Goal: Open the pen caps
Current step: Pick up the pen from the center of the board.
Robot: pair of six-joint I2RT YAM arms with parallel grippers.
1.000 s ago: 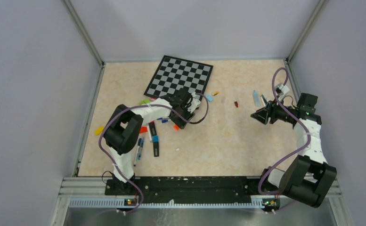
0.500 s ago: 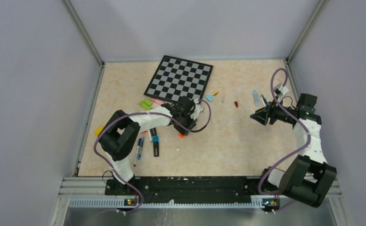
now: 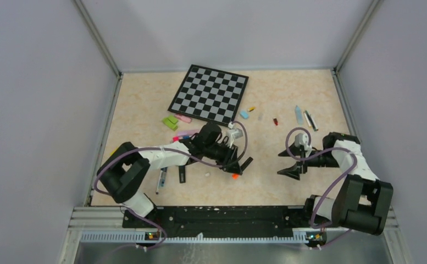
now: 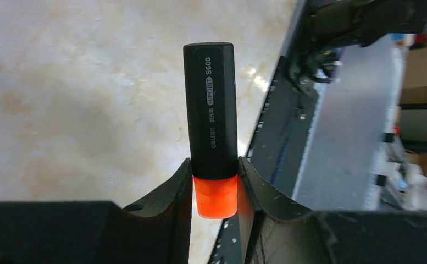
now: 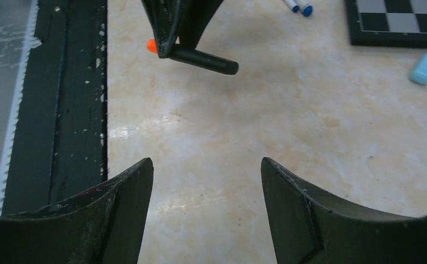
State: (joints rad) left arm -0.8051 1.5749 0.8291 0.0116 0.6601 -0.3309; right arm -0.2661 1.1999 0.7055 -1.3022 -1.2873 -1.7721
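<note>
L jaws pinch the black highlighter (image 4: pixel 211 110) at its orange cap (image 4: pixel 216 195). The barrel sticks out toward R jaws, just over the near middle of the surface (image 3: pixel 266 187). R jaws are spread and empty, facing it, a bit apart. Step, I judge: lining up for the pull. Next: R jaws must close on the barrel, then pull straight, w/o bending. No container is seen; other pens (image 3: pixel 160 181) lie loose.

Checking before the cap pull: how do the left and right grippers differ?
The left gripper is shut on a black highlighter at its orange cap; the right gripper holds nothing. The left gripper's jaws stand narrow, the right gripper's wide open. Both hover over the table, facing each other.
</note>
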